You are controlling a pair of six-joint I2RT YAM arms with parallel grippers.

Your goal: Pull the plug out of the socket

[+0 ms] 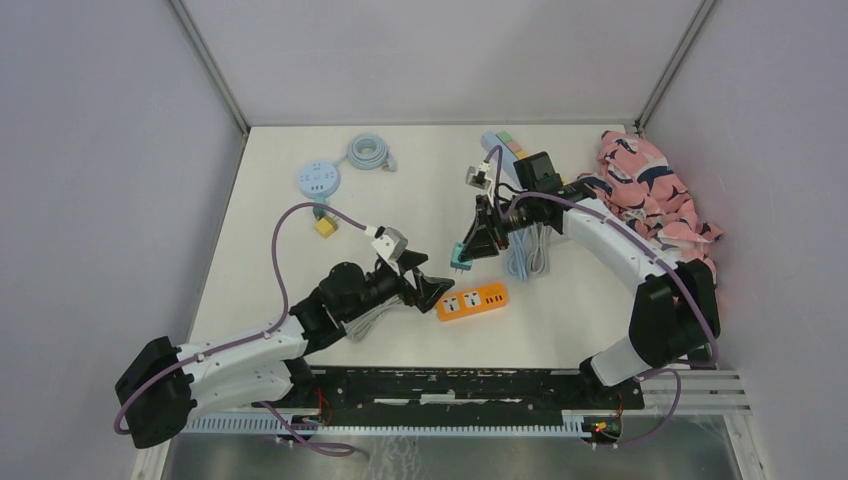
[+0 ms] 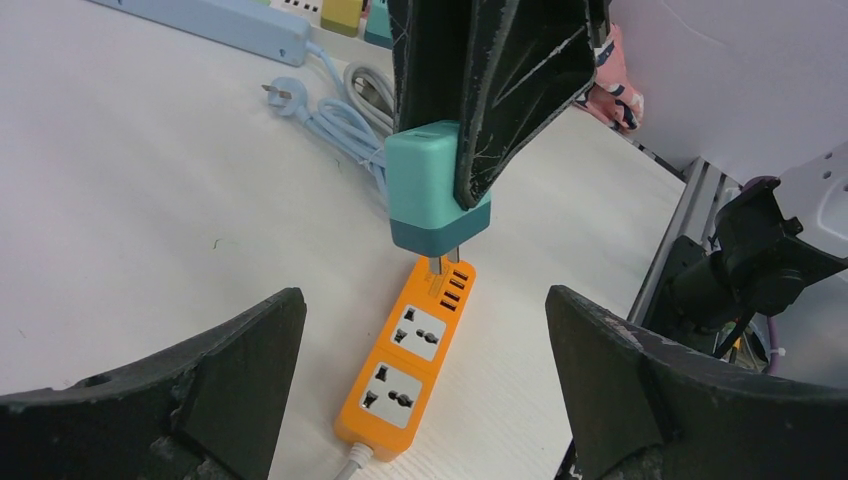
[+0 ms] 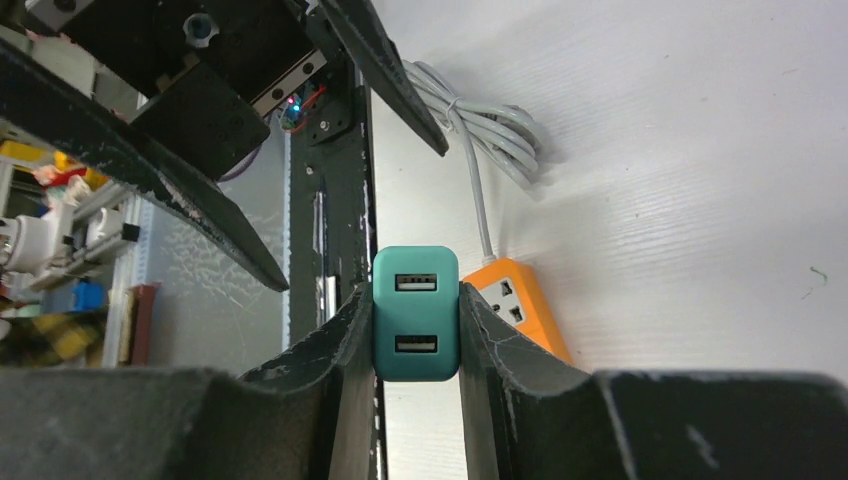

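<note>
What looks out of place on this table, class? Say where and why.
A crumpled pink cloth is heaped at the table's far right edge. It is the only thing there that is not electrical gear. Nothing looks spilled.

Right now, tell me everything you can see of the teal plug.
The teal plug is a boxy, two-tone plastic adapter, lighter above and darker at the base, with two USB ports on top. The right claw pinches its sides and holds it upright, metal prongs bare and pointing down, clear of the orange power strip.
</note>
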